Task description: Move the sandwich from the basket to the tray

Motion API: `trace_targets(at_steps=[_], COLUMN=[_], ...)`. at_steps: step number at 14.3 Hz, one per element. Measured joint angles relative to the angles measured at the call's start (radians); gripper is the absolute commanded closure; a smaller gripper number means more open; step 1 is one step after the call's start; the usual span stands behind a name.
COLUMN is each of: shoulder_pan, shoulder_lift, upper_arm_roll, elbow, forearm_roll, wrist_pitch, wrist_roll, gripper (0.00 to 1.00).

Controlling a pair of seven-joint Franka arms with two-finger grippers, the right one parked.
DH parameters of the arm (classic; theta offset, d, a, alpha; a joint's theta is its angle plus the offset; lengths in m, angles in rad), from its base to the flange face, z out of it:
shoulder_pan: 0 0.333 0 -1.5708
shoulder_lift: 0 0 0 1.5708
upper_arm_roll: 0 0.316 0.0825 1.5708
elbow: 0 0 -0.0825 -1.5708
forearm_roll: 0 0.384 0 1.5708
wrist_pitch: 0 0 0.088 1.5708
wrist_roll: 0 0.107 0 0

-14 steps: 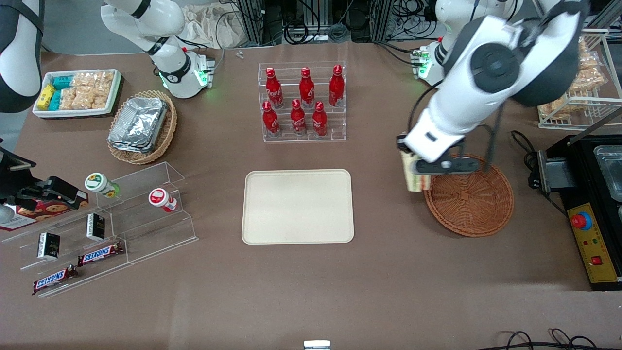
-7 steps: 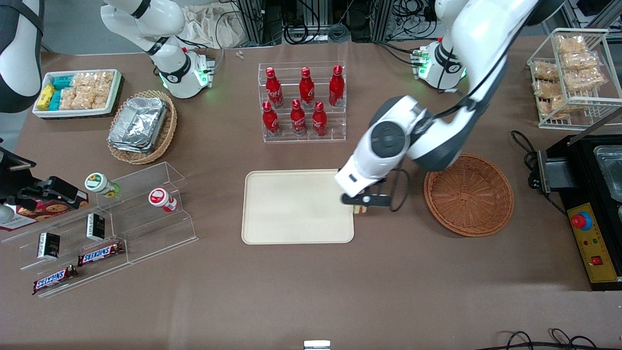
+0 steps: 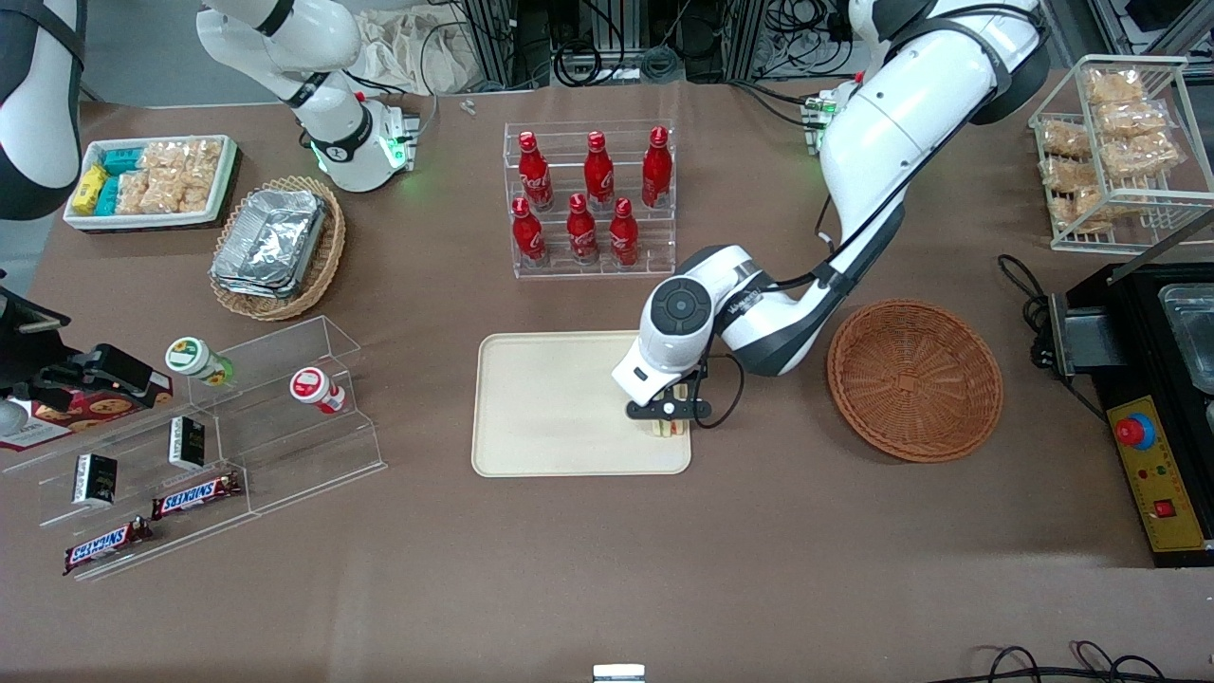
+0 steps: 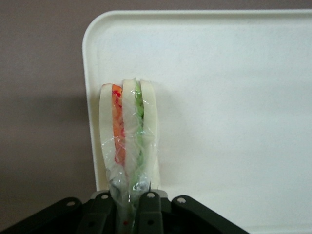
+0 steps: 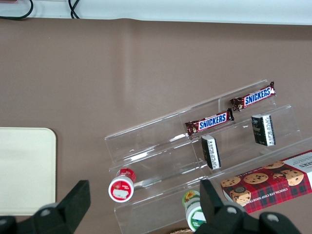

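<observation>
My left gripper (image 3: 667, 417) hangs low over the corner of the cream tray (image 3: 550, 398) that is nearest the front camera and toward the working arm's end. It is shut on the clear-wrapped sandwich (image 3: 668, 428), whose pale bread pokes out under the fingers. In the left wrist view the sandwich (image 4: 129, 141) stands on edge between the black fingers (image 4: 148, 212), with orange and green filling stripes, just inside the tray's rounded corner (image 4: 92, 44); whether it touches the tray I cannot tell. The reddish-brown wicker basket (image 3: 915, 379) sits empty beside the tray, toward the working arm's end.
A clear rack of red cola bottles (image 3: 590, 199) stands farther from the camera than the tray. A tan basket with foil containers (image 3: 277, 245), a white snack bin (image 3: 150, 180) and an acrylic step shelf (image 3: 218, 446) lie toward the parked arm's end. A black appliance (image 3: 1152, 379) stands beside the basket.
My left gripper carried the sandwich from above the basket's rim across to the tray and came down over the tray's near corner.
</observation>
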Motion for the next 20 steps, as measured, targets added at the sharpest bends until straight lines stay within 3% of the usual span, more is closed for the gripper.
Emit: trace_targets(at_steps=[1, 2, 8, 11, 13, 16, 20], shoulder_pan=[0.0, 0.0, 0.001, 0.007, 0.03, 0.17, 0.213], shoulder_lift=[0.006, 0.007, -0.007, -0.082, -0.155, -0.289, -0.462], upper_arm_roll=[0.0, -0.001, -0.004, -0.007, -0.005, 0.004, 0.233], elbow=[0.001, 0.002, 0.042, 0.112, 0.172, 0.199, 0.181], forearm_roll=[0.011, 0.019, 0.098, 0.085, 0.027, -0.131, -0.318], wrist_pitch=[0.008, 0.011, -0.003, -0.163, -0.296, -0.421, -0.571], wrist_roll=[0.0, 0.0, -0.024, -0.036, 0.011, 0.294, 0.67], gripper=[0.17, 0.0, 0.0, 0.0, 0.0, 0.0, 0.0])
